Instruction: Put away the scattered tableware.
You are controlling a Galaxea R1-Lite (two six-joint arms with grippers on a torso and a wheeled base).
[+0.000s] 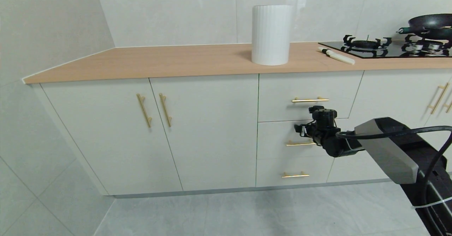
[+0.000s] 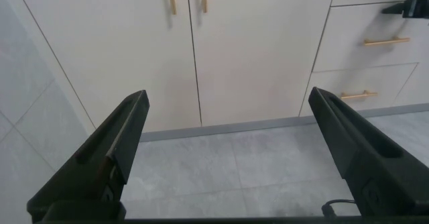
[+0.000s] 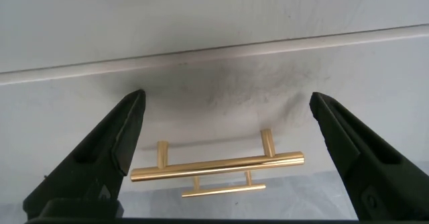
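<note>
knife (image 1: 336, 55), pale and slim, is lying on the wooden countertop (image 1: 176, 61) toward its right end, just beside the left edge of the black hob (image 1: 388, 50). a white ribbed cylinder (image 1: 271, 34) is standing upright near the countertop's front edge, left of the knife and apart from it. a dark pan (image 1: 430, 22) is sitting on a far burner. below the countertop, the right gripper (image 1: 309, 120) is pointing at the drawer fronts.

from the left wrist, the left gripper (image 2: 228, 95) is hanging with fingers spread wide, holding nothing, above grey floor (image 2: 221, 170) before the cabinet doors (image 2: 134, 49).

from the right wrist, the right gripper (image 3: 226, 98) is spreading its fingers wide, with a gold drawer handle (image 3: 218, 167) showing between them, not touching.
</note>
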